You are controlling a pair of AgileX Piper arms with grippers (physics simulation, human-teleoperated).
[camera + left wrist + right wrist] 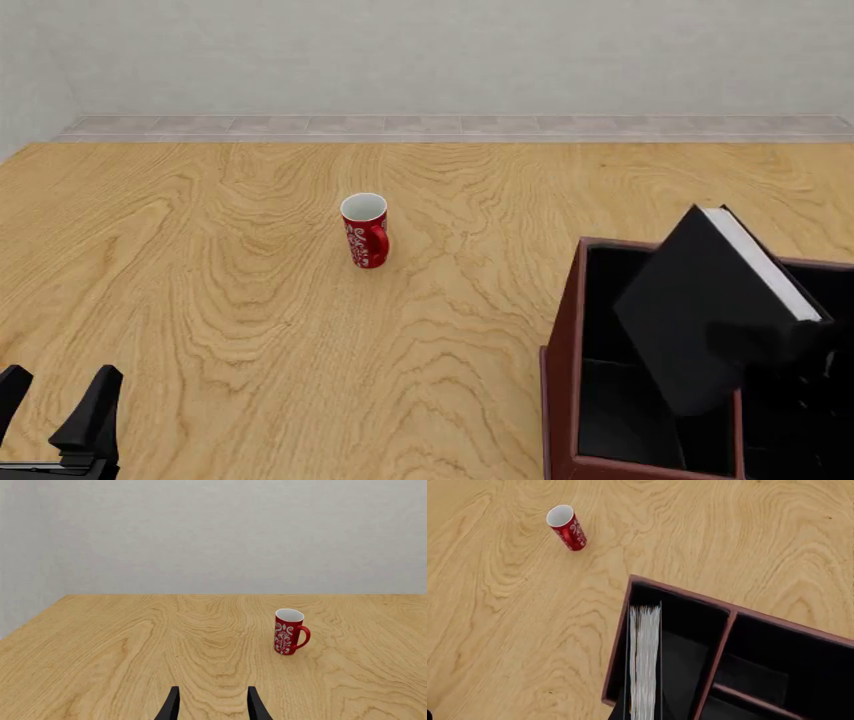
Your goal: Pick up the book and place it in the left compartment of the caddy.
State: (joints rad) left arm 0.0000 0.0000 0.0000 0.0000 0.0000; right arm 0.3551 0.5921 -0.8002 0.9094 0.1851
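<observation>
1. While the book (714,310) hangs tilted over the caddy (561,400), go slow; I judge you are at the putting-in step, and the book is not yet let go.
2. You cannot see the right claw plainly in any view. It is lost in the dark behind the book's lower right part in the front view, so I cannot tell from the pictures if its 2 fingers are squeezed on the book, though the book leaning in the air makes me think they are.
3. Look through the right wrist view: the white page edges (645,660) run straight ahead of the claw, over the left compartment (684,655), near its outer wall.
4. Keep the book off that wall and off the divider (715,655) on its other side. Nudge it a bit toward the divider first if it looks too close to the wall.
5. Stand the book up straighter before you lower it, so its low corner does not catch the rim.
6. Go down gently, and let go only when the book rests inside.
7. Your left claw (212,705) has its fingers apart and holds nothing. Leave it parked, well away from the red mug (364,231) ahead of it.
</observation>
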